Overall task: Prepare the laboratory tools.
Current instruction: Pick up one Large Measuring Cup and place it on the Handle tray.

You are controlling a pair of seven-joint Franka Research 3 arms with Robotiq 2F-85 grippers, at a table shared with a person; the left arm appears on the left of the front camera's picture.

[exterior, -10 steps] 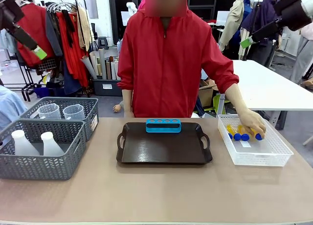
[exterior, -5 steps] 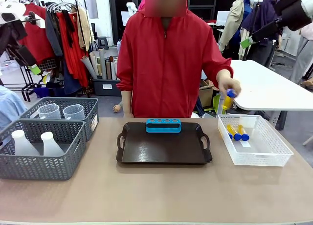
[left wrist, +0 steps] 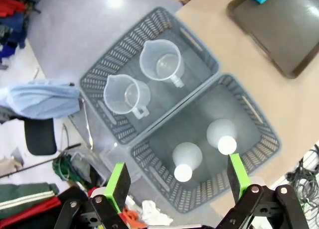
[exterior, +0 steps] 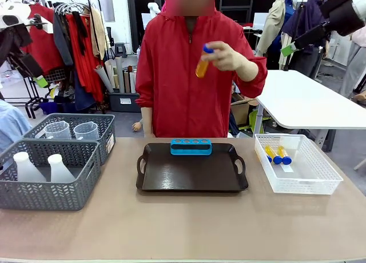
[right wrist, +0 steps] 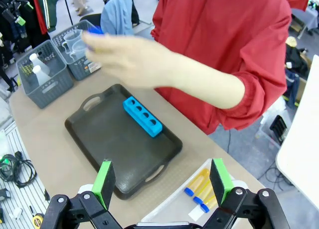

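You can count four tubes. The person's hand (exterior: 226,56) holds one tube (exterior: 202,66) up in the air. Three tubes (exterior: 273,154) lie in the white basket (exterior: 297,188) at the table's (exterior: 183,228) right edge. Two beakers (exterior: 86,130) and two flasks (exterior: 57,167) sit in two grey baskets (exterior: 51,203) at its left edge. Your left gripper (left wrist: 177,176) and right gripper (right wrist: 162,175) are wide apart and hold nothing.

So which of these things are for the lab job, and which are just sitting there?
For the job: the held tube, basket tubes, clear beakers, white flasks, blue rack.
Just there: brown tray, grey baskets, white basket, hanging clothes.
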